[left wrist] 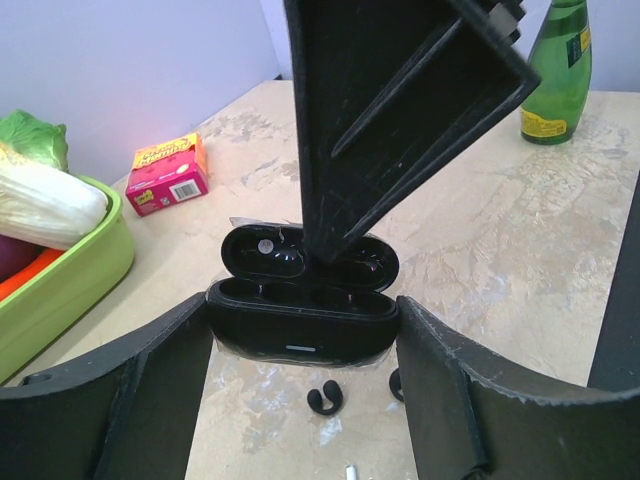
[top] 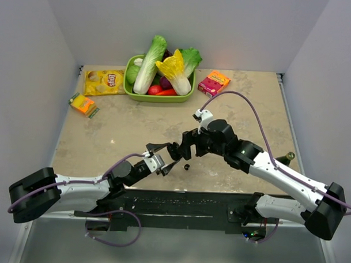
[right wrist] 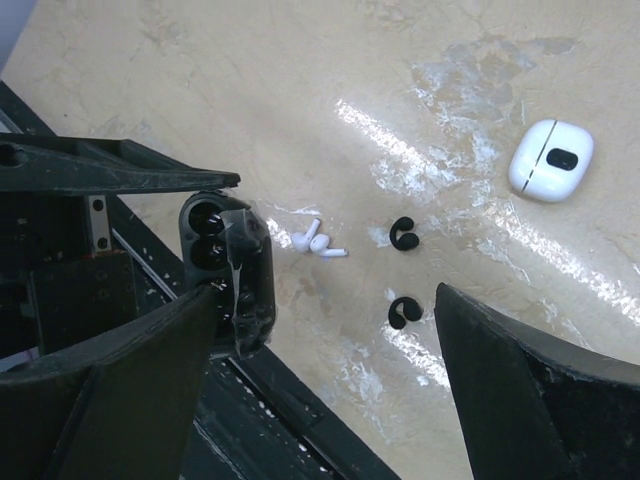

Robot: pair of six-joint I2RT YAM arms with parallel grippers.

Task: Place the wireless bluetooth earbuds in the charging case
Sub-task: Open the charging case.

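Note:
My left gripper (left wrist: 303, 322) is shut on a black charging case (left wrist: 300, 325), held above the table with its lid (left wrist: 262, 252) open. In the right wrist view this black case (right wrist: 225, 265) sits at the left. My right gripper (right wrist: 325, 295) is open, and one of its fingers (left wrist: 390, 110) reaches down onto the lid. Two black clip earbuds (right wrist: 403, 232) (right wrist: 404, 311) lie on the table below, one of them (left wrist: 324, 401) between my left fingers. A pair of white earbuds (right wrist: 318, 240) lies beside them. A closed white charging case (right wrist: 550, 160) with a dark spot rests farther off.
A green tray (top: 159, 98) of vegetables stands at the back, with a chips bag (top: 104, 81) and an orange packet (top: 83, 104) to its left. A pink box (top: 213, 83) lies to its right. A green bottle (left wrist: 556, 70) stands near the right arm.

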